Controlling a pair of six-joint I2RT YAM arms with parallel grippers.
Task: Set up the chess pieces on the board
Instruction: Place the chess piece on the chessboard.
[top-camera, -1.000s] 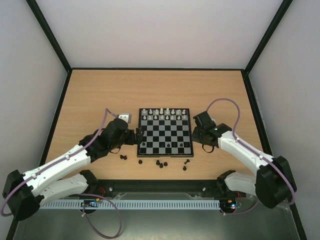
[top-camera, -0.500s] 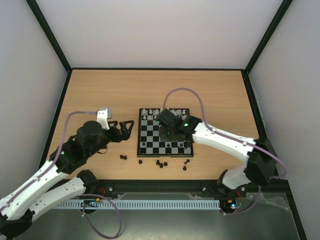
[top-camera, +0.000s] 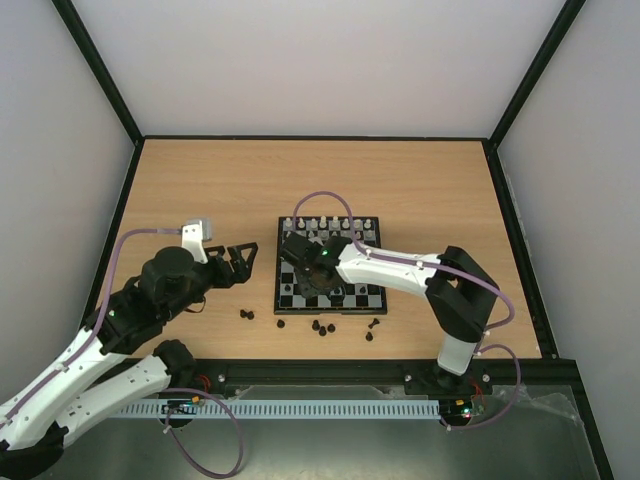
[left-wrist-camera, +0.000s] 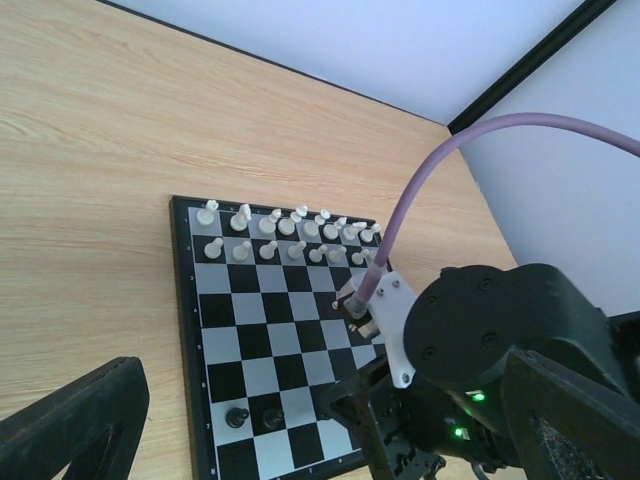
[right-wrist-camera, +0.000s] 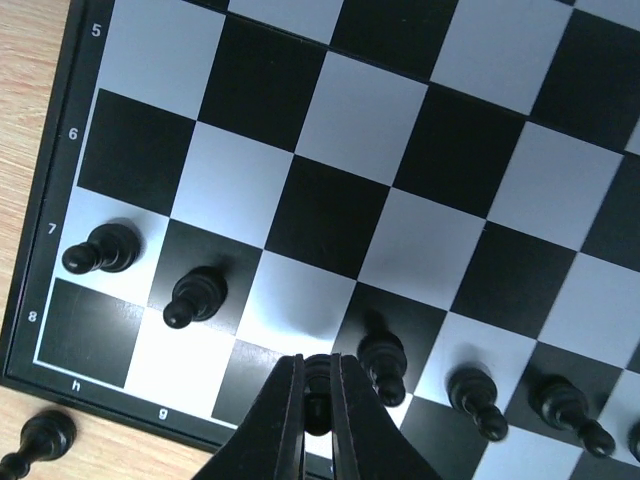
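Top external view shows the board (top-camera: 296, 302) lying near the middle of the wooden table (top-camera: 200, 180), slightly toward the near edge; the white pieces (top-camera: 330, 225) stand in two rows along its far side. A handful of loose black pieces (top-camera: 320, 326) sit on the table just in front of the board's near edge, spread from below its left corner to below its right corner. The right arm reaches across the board from the right, and the right gripper (top-camera: 308, 277) is low over the near-left part of the squares. The left gripper (top-camera: 248, 263) sits just left of the board, above bare table, its jaws spread wide with nothing between them.

Right wrist view looks straight down on the near corner of the board; the two fingers (right-wrist-camera: 283, 425) are drawn together and pinch a small black chess piece (right-wrist-camera: 317, 388) over the last rank, close to the board's edge. Several black pawns (right-wrist-camera: 195, 295) stand in the rank marked 7, two to the left of the fingers and four to the right; one more black piece lies on the table outside the corner.

Left wrist view takes in most of the board at an angle, with the white rows at its far end, two black pieces near the close corner, and a purple cable (left-wrist-camera: 420, 200) arching over the right arm.
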